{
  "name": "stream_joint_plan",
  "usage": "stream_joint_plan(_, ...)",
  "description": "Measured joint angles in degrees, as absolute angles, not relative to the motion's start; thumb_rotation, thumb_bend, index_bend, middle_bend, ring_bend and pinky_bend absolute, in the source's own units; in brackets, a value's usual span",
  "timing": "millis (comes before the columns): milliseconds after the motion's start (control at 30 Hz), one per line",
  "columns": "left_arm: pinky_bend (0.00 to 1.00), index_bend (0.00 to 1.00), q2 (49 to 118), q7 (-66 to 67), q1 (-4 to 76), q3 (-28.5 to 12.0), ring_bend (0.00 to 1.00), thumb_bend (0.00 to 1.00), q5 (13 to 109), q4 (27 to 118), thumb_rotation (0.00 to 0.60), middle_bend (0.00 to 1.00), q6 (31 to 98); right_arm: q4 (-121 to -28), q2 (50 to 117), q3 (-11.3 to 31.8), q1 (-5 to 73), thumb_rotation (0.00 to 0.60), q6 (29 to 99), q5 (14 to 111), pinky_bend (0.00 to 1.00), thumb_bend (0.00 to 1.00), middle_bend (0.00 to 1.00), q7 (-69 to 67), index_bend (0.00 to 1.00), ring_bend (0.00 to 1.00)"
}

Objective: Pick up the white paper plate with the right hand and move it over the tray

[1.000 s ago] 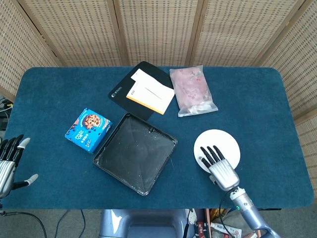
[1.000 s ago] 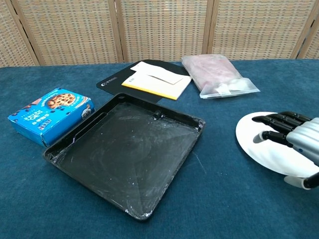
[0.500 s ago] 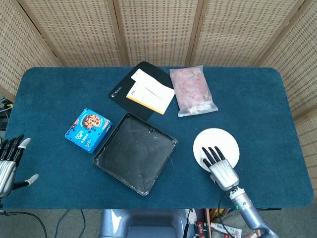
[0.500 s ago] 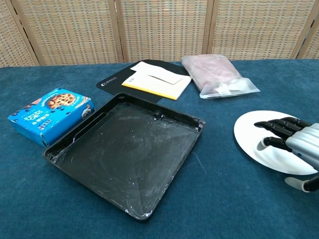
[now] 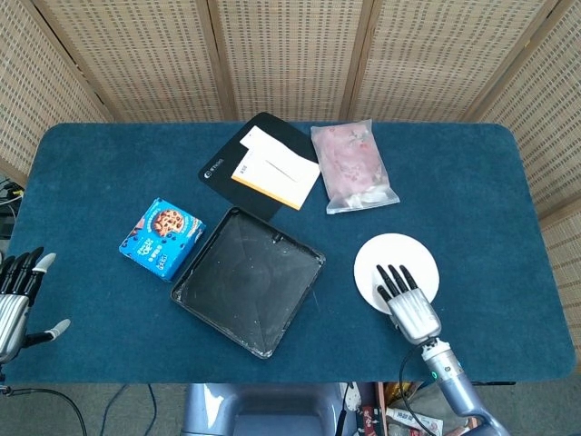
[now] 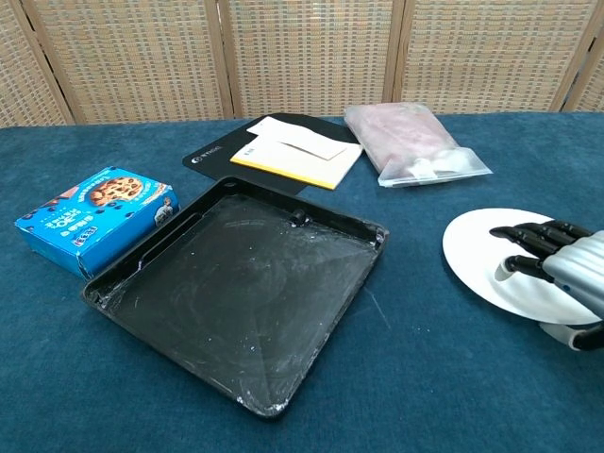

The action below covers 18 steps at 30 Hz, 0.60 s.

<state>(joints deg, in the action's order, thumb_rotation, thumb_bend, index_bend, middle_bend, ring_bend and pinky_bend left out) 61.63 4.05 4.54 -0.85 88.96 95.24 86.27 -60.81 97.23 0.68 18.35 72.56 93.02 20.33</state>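
Note:
The white paper plate (image 5: 399, 254) (image 6: 477, 250) lies flat on the blue cloth at the right front of the table. My right hand (image 5: 408, 304) (image 6: 557, 269) reaches in from the near edge; its fingers lie spread on top of the plate's near half and the thumb sits by the plate's near rim. Nothing is gripped. The black tray (image 5: 247, 282) (image 6: 236, 293) sits empty to the left of the plate, a short gap between them. My left hand (image 5: 18, 295) hangs open off the table's left edge, seen in the head view only.
A blue cookie box (image 5: 162, 237) (image 6: 94, 217) lies left of the tray. Behind the tray are a black mat (image 5: 218, 163) with white and orange papers (image 5: 274, 168), and a clear bag of pink stuff (image 5: 352, 166) (image 6: 411, 142). Wicker screens stand behind the table.
My right hand has slid a little to the right and back across the plate. The plate lay flat a second ago; it still lies flat. The left hand has not moved.

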Motion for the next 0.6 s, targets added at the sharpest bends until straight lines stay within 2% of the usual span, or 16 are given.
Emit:
stream_joint_plan(133,0.00,0.00,61.61,4.04,4.59,-0.88,0.00,0.00,88.77,95.24,0.600,0.00,86.10,-59.43,98.04,1.42,18.47,0.600,73.96,92.78,0.14,0.65,0.00,19.61,0.43,0.00)
stream_joint_plan(300,0.00,0.00,61.20,2.77,4.55,-1.08,0.00,0.00,88.45,95.21,0.600,0.00,86.18,-57.86,99.08,3.57,18.41,0.600,78.77,92.61,0.21,0.66,0.00,18.46,0.57,0.00)
stream_joint_plan(600,0.00,0.00,60.79,1.53,4.76,-1.37,0.00,0.00,87.50,94.73,0.600,0.00,85.44,-57.06,97.55,8.75,19.05,0.600,88.94,93.22,0.23,0.66,0.04,15.52,0.59,0.00)
